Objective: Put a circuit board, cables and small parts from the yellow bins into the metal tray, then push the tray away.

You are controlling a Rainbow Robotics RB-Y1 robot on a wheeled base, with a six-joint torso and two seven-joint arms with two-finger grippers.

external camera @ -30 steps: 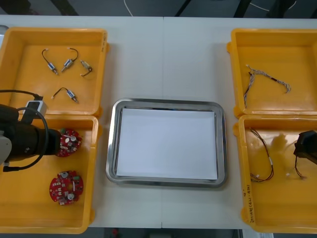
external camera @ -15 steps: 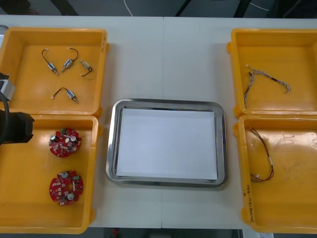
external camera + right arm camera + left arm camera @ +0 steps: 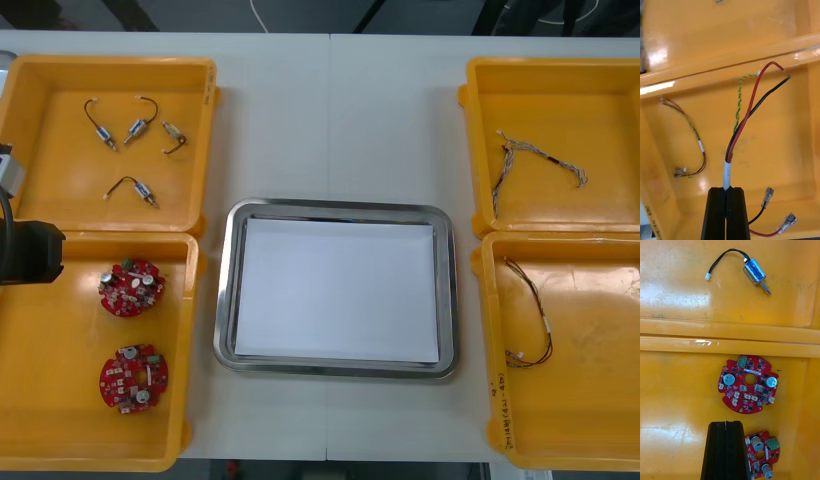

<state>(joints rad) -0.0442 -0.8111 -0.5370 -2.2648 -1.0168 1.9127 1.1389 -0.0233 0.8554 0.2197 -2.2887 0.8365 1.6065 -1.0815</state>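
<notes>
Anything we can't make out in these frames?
1. Circuit board beside the shut left gripper: left wrist view, partly behind its fingers and cut by the edge.
2. Where the right gripper pinches the red and black cable: right wrist view, hidden between its fingers.
3. Writing on the near right bin: front view, too small.

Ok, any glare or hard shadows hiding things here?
Front view: even light, soft sheen on the metal tray's rim, no hard shadows. Left wrist view: glare streak on the left yellow bins' rim beyond the shut left gripper; both circuit boards clear of it. Right wrist view: bright streak on the right bins' rim, well away from the right gripper, shut on a red and black cable.
</notes>
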